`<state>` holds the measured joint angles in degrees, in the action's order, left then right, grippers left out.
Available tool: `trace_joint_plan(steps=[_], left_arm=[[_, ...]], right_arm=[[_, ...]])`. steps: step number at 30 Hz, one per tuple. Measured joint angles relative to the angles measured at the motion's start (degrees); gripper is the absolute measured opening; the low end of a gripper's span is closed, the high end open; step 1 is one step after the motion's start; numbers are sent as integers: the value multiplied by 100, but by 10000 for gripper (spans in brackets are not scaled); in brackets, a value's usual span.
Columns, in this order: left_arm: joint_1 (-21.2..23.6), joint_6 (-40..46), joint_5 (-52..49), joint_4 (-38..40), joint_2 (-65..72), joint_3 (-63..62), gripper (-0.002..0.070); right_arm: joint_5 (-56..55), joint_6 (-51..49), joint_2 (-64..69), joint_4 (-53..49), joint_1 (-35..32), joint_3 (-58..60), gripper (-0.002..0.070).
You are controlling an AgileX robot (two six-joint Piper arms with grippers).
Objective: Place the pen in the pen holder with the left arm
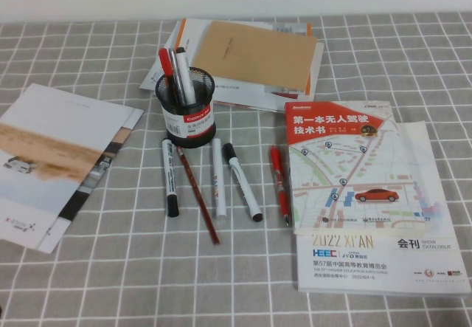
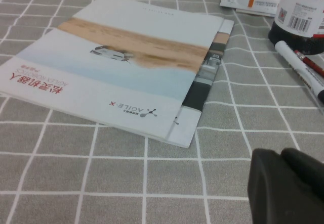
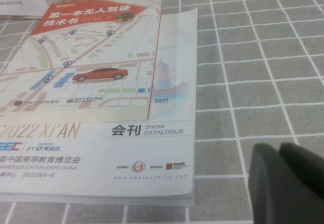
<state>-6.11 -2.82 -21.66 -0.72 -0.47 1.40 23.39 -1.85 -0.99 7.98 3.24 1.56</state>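
The black mesh pen holder (image 1: pixel 186 109) with its red and white label stands left of the table's centre; its lower part also shows in the left wrist view (image 2: pixel 299 16). The slim pen (image 1: pixel 167 67) with a red end stands upright inside it, beside two white markers. My left gripper (image 2: pixel 280 154) is shut and empty, low over the cloth near the brochure and well short of the holder. My right gripper (image 3: pixel 278 147) is shut and empty, beside the catalogue's near corner. Neither arm shows in the high view.
In front of the holder lie three white markers (image 1: pixel 169 177), a reddish-brown pencil (image 1: pixel 198 195) and a thicker red pen (image 1: pixel 279 184). A brochure (image 1: pixel 51 157) lies at the left, a catalogue (image 1: pixel 369 209) at the right, and an envelope stack (image 1: pixel 251 57) behind.
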Motion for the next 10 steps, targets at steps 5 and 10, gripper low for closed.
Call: trace_joint_plan(steps=[5, 10], left_arm=[[0, 8, -22, -5, -10, 0, 0], [0, 8, -35, -5, -12, 0, 0]], right_arm=[[0, 0, 0, 0, 0, 0, -13], [0, 0, 0, 0, 0, 0, -13]])
